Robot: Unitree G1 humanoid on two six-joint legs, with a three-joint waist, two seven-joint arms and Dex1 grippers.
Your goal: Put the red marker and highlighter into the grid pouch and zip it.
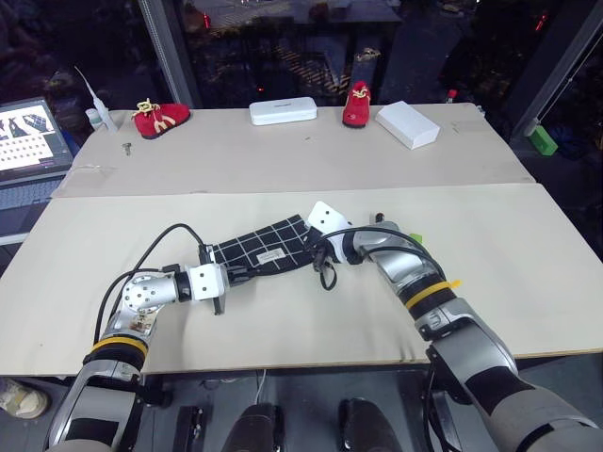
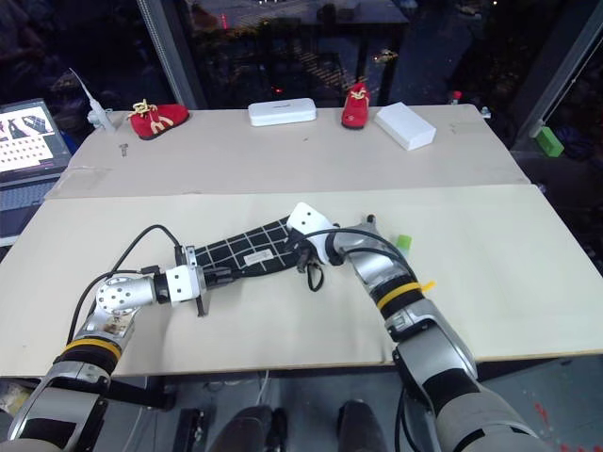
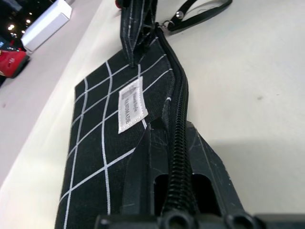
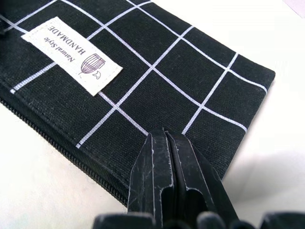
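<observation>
The grid pouch (image 1: 268, 247) lies flat and slanted in the middle of the near table, with its white label (image 4: 71, 52) facing up. My left gripper (image 1: 233, 275) is shut on the pouch's left end, with the zipper edge (image 3: 177, 143) between its fingers. At the right end my right gripper (image 4: 165, 132) is shut, its tips resting on the fabric beside the black zipper-pull loop (image 3: 200, 12). The zipper teeth I can see are closed. A small bright green piece (image 2: 404, 241), perhaps the highlighter, shows behind my right forearm. The red marker is mostly hidden behind my right wrist.
On the far table are two red baby shoes (image 1: 160, 118) (image 1: 358, 104), a white plastic case (image 1: 283, 111) and a white box (image 1: 407, 124). A laptop (image 1: 33, 141) stands at the far left. A green block (image 1: 542, 139) lies beyond the right edge.
</observation>
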